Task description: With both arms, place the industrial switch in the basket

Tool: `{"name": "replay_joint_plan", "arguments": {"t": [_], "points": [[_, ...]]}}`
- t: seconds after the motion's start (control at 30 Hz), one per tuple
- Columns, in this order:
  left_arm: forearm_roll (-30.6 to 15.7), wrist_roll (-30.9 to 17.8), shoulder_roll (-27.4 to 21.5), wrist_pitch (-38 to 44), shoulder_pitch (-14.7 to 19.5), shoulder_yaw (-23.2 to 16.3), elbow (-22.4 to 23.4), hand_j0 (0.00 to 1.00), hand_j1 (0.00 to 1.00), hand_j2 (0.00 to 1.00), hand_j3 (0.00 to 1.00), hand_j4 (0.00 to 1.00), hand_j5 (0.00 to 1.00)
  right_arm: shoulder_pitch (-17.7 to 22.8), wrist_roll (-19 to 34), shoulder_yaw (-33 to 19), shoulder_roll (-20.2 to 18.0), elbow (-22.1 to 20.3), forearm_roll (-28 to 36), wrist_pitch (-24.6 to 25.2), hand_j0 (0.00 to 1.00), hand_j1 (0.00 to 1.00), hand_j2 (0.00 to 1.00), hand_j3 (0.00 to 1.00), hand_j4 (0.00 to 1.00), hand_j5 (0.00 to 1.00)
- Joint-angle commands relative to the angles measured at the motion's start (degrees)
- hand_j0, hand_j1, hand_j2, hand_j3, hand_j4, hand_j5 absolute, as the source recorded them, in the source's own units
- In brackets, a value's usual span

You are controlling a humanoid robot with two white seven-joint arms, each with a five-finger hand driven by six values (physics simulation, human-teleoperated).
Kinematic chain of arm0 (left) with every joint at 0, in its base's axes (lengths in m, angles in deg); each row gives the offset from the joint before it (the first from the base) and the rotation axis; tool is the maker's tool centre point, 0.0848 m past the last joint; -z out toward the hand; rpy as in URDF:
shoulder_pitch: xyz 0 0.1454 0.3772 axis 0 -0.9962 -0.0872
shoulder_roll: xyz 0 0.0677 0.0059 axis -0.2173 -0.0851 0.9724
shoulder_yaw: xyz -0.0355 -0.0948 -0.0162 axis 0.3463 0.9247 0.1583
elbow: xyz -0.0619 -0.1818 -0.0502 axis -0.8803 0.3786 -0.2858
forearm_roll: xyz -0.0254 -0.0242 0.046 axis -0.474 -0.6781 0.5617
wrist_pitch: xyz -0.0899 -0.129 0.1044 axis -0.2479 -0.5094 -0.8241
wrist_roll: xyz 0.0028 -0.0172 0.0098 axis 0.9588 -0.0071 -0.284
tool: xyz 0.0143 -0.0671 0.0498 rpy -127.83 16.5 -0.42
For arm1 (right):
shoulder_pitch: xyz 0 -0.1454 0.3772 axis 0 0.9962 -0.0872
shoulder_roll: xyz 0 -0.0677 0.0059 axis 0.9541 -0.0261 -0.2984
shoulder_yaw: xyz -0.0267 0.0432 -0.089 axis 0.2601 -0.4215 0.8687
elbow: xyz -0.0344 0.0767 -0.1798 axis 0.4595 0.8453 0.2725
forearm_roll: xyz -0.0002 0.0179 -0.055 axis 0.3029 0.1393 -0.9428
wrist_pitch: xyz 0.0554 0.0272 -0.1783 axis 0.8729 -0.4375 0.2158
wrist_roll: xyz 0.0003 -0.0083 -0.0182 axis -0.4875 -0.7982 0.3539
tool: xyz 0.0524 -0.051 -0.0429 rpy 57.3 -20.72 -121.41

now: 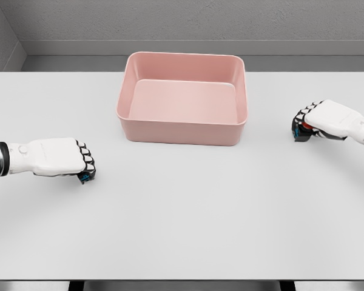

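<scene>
A dark switch (pixel 302 132) is gripped by the right hand (pixel 325 119); a small dark part (pixel 85 176) is clasped by the left hand (pixel 59 157). A pink basket (pixel 182 131) is set far, centre.

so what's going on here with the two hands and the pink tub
A white two-armed robot is working at a white table. Its left hand is curled over a small dark object with a blue part, and its right hand is curled over a small dark object with a red part. Both are down at the tabletop. The pink basket between them holds nothing.
</scene>
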Motion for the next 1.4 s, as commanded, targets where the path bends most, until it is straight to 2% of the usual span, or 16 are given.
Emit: {"name": "replay_joint_plan", "arguments": {"t": [0.0,0.23,0.83,0.9,1.03,1.13,1.2,1.27,1.3,1.37], "points": [[-0.2,0.0,0.0,0.0,0.0,0.0,-0.1,0.54,0.54,0.54,0.54,0.54,0.54,0.0,-0.1,-0.1,-0.1,0.0,0.3,0.1,0.48,0.48,0.48,0.48,0.48,0.48],[-0.2,0.0,0.1,-0.1,0.4,0.3,-0.1,0.54,0.54,0.54,0.54,0.54,0.54,-1.2,-0.3,-0.3,-0.1,0.0,0.8,0.1,0.44,0.44,0.44,0.44,0.44,0.44],[-0.3,-0.1,2.0,-0.1,8.7,2.8,-0.5,0.54,0.54,0.54,0.54,0.54,0.54,-3.0,-0.7,-2.4,-0.1,-0.1,1.5,0.1,0.4,0.4,0.4,0.4,0.4,0.4],[-0.4,-0.1,2.1,-0.1,9.4,3.5,-0.5,0.54,0.54,0.54,0.54,0.54,0.54,-3.0,-0.7,-2.3,-0.1,-0.5,3.1,0.1,0.4,0.4,0.4,0.4,0.4,0.4],[-0.4,0.0,4.8,0.2,12.7,3.8,-0.4,0.54,0.54,0.54,0.54,0.54,0.54,-3.3,-0.7,-2.3,0.0,-1.3,3.2,0.1,0.4,0.4,0.4,0.4,0.4,0.4],[-0.6,0.0,6.7,0.7,17.5,4.5,-0.3,0.54,0.54,0.54,0.54,0.54,0.54,-3.4,-0.7,-2.4,0.5,-2.0,3.3,0.1,0.4,0.4,0.4,0.4,0.4,0.4],[-0.4,-1.8,13.8,1.8,17.8,5.7,3.5,0.54,0.54,0.54,0.54,0.54,0.54,-3.9,-0.7,-2.2,0.6,-2.3,5.5,0.1,0.4,0.4,0.4,0.4,0.4,0.4],[-0.1,-3.1,22.3,1.8,17.8,5.5,12.7,0.56,0.56,0.56,0.56,0.56,0.56,-4.3,-0.7,-2.2,0.7,-2.8,5.9,0.1,0.4,0.4,0.4,0.4,0.4,0.4],[0.0,-3.1,25.4,1.8,17.7,5.4,17.0,0.62,0.62,0.62,0.62,0.62,0.62,-4.6,-0.7,-2.2,0.7,-2.9,6.5,0.1,0.4,0.4,0.4,0.4,0.4,0.4],[1.5,-3.1,31.8,1.7,17.7,5.0,22.9,0.62,0.62,0.62,0.62,0.62,0.62,-4.7,-0.7,-2.3,0.7,-3.0,7.2,0.1,0.4,0.4,0.4,0.4,0.4,0.4]]}}
